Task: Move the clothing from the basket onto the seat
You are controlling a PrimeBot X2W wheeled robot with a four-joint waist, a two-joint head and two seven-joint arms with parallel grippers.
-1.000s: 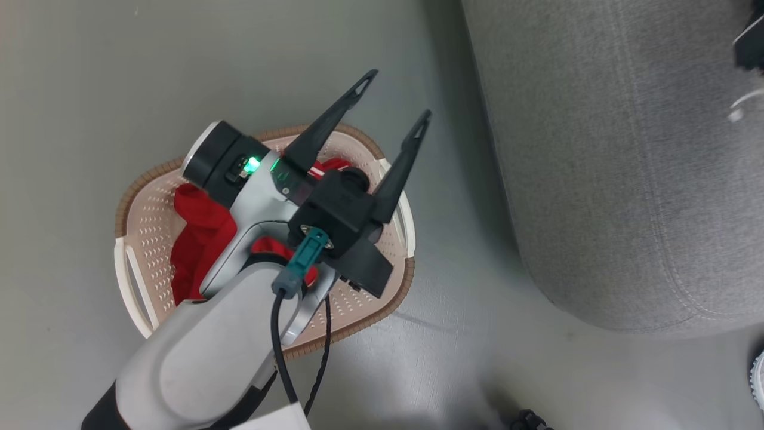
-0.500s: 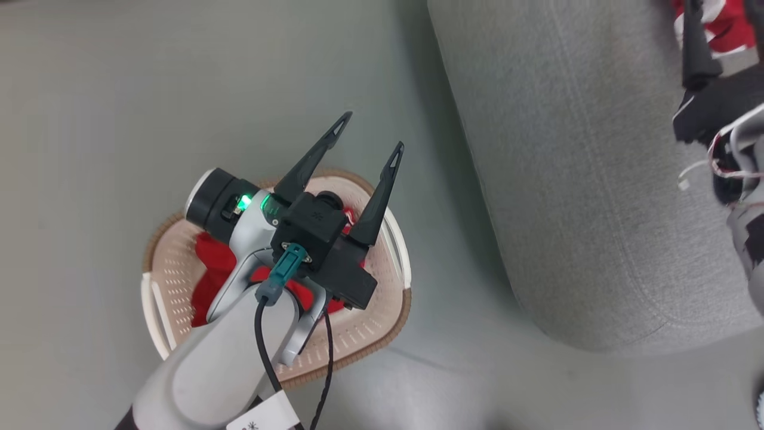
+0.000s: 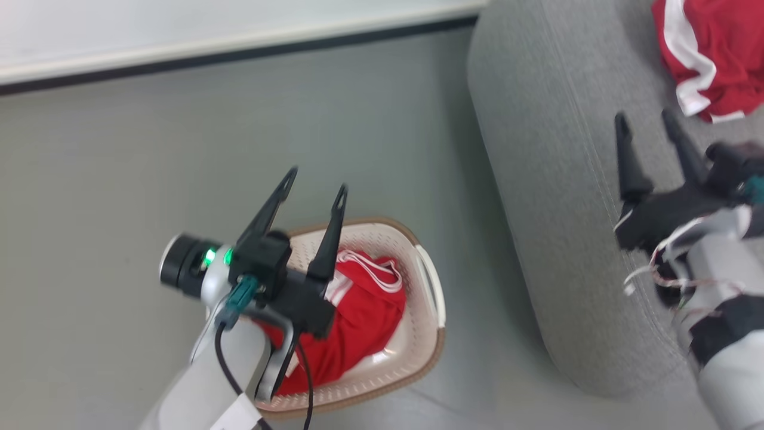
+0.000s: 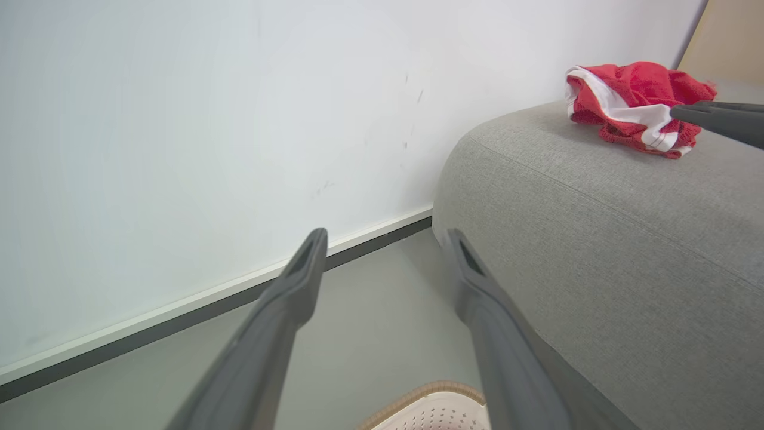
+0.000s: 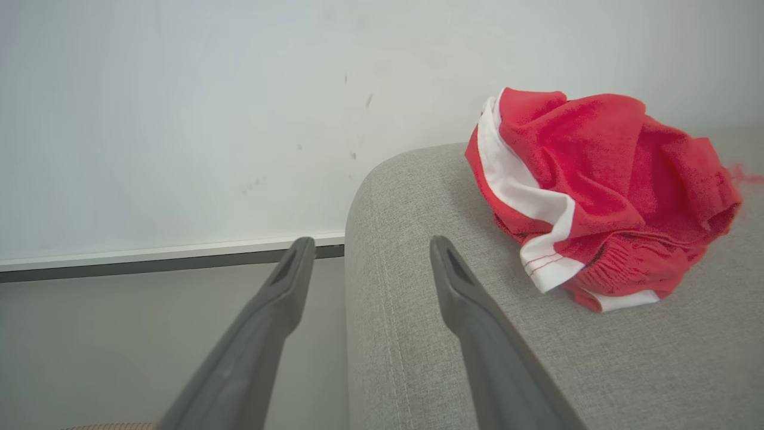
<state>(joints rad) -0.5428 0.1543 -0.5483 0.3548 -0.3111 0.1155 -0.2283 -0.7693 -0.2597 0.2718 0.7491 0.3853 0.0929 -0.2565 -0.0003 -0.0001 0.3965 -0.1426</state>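
Currently 1 garment [image 3: 716, 54] on seat [image 3: 549, 179], 1 red bundle [image 3: 358, 322] in basket [image 3: 418, 352].

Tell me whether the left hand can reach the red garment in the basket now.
Probably yes. The left hand hangs open over the basket, and nothing covers the red garment inside; its fingers point toward the wall, so it would need to tip down.

Smooth grey-green floor [image 3: 107, 155] runs up to a plain white wall [image 4: 179, 107], with a thin dark baseboard strip [image 3: 239, 55] where they meet. Wall's got a few faint scuff marks [image 5: 368, 100]. Big grey fabric sofa seat [image 3: 537, 179] sits near the wall, throwing a soft shadow on the floor.
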